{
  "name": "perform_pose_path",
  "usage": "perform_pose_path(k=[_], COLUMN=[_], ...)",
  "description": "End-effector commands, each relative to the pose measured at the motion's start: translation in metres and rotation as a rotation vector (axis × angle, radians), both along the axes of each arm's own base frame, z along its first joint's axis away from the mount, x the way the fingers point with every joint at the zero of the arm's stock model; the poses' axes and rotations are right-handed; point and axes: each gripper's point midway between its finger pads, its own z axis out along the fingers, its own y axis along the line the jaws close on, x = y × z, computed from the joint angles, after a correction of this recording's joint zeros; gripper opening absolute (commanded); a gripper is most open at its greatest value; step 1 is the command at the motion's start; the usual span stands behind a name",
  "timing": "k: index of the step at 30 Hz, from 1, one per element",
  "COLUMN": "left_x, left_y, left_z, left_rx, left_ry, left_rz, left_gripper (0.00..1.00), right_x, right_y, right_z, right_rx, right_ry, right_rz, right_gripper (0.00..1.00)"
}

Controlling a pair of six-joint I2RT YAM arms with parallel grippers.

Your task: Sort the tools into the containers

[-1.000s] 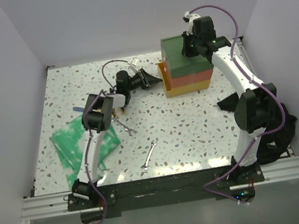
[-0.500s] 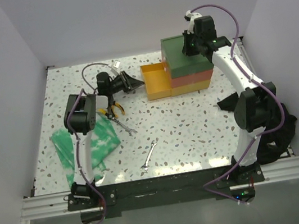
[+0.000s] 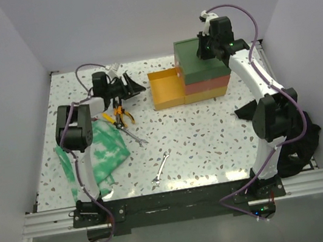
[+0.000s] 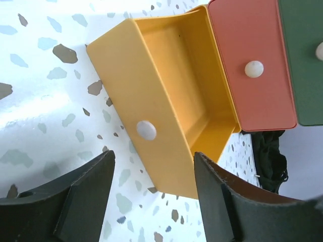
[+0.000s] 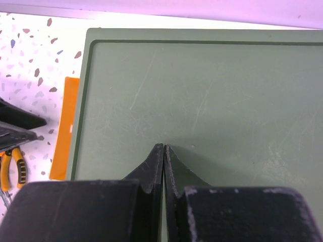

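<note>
The containers are a stack of three drawers (image 3: 204, 70) at the back right: dark green top (image 5: 202, 101), red-orange middle (image 4: 255, 65), yellow bottom. The yellow drawer (image 3: 166, 89) stands pulled out to the left and looks hollow inside (image 4: 176, 75). My left gripper (image 3: 136, 87) hovers open just left of it, its fingers apart from the white knob (image 4: 146, 130). My right gripper (image 5: 164, 147) is shut, its tips resting on the green top. Orange-and-black pliers (image 3: 120, 114) and two silver wrenches (image 3: 132, 135) (image 3: 162, 169) lie on the speckled table.
A green-and-white cloth (image 3: 96, 154) lies at the left under the left arm. A black cloth (image 3: 303, 141) is bunched at the right edge by the right arm's base. White walls close in the table on three sides.
The yellow drawer slid out to the left with my left gripper on its knob. That gripper then opened, let go and drew back left. The right gripper stayed put.
</note>
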Motion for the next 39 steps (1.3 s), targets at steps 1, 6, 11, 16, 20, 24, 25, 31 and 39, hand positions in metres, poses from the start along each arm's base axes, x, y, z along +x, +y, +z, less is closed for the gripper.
perform_pose_path(k=[1, 6, 11, 16, 20, 24, 25, 31, 39], left_x=[-0.003, -0.035, -0.045, -0.044, -0.041, -0.036, -0.035, -0.03, -0.04], left_y=[0.022, 0.038, 0.095, 0.156, 0.17, 0.171, 0.171, 0.177, 0.177], left_z=[0.062, 0.098, 0.096, 0.081, 0.075, 0.071, 0.07, 0.092, 0.137], left_rx=[0.086, 0.255, 0.427, 0.617, 0.668, 0.652, 0.648, 0.623, 0.506], left_ry=[-0.131, -0.274, -0.252, -0.242, -0.232, -0.204, -0.202, -0.189, -0.185], left_rz=[0.016, -0.088, -0.029, 0.085, 0.1, 0.14, 0.145, 0.214, 0.261], left_gripper=[0.69, 0.7, 0.72, 0.72, 0.72, 0.71, 0.71, 0.71, 0.72], right_x=[-0.024, -0.025, -0.021, -0.027, -0.038, -0.064, -0.071, -0.144, -0.236], right_y=[-0.011, -0.008, -0.008, -0.002, 0.016, 0.055, 0.065, 0.142, 0.197], right_z=[-0.052, -0.039, -0.011, 0.033, 0.061, 0.074, 0.076, 0.058, -0.041], right_rx=[-0.041, -0.03, -0.04, -0.065, -0.118, -0.148, -0.15, -0.191, -0.296], right_ry=[0.177, 0.141, 0.057, -0.079, -0.207, -0.284, -0.298, -0.366, -0.234], right_rz=[-0.018, 0.004, 0.026, 0.053, 0.127, 0.284, 0.329, 0.786, 1.379], right_gripper=[0.03, 0.18, 0.42, 0.55, 0.6, 0.63, 0.63, 0.67, 0.65])
